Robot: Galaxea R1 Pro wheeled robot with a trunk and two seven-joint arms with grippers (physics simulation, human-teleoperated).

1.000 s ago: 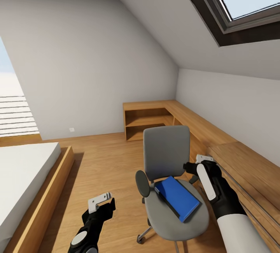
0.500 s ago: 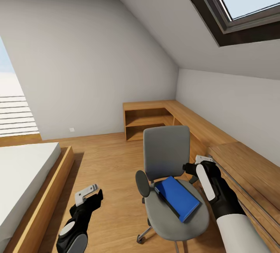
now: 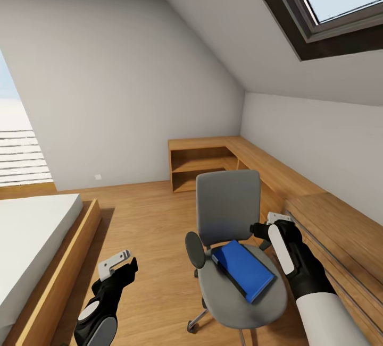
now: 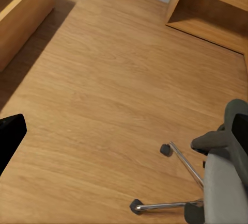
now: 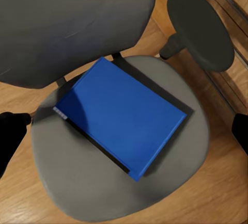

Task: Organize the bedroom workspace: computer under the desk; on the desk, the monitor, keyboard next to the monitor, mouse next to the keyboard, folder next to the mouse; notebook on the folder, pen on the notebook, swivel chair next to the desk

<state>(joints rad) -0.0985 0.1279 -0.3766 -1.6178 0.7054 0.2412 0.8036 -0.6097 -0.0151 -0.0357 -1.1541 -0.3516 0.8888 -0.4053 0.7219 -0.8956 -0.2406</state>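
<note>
The grey swivel chair [image 3: 227,208] stands on the wood floor beside the low cabinet. A flat blue folder [image 3: 242,270] lies at an angle on its seat. My right gripper [image 3: 269,224] hovers open above the chair's right armrest, just right of the folder. In the right wrist view the folder [image 5: 121,118] lies between the widely spread black fingertips [image 5: 11,131], with the seat [image 5: 77,182] below them. My left gripper [image 3: 119,264] hangs low over bare floor to the left of the chair, open and empty. Both fingers [image 4: 9,136] and the chrome chair base [image 4: 175,182] show in the left wrist view.
A bed [image 3: 32,245] on a wooden frame fills the left side. A low light-wood cabinet [image 3: 330,224] runs along the right wall to an open shelf unit [image 3: 202,168] in the corner. Wood floor [image 3: 154,229] lies between bed and chair.
My left arm has swung left, away from the chair. The right gripper, chair and folder have stayed put.
</note>
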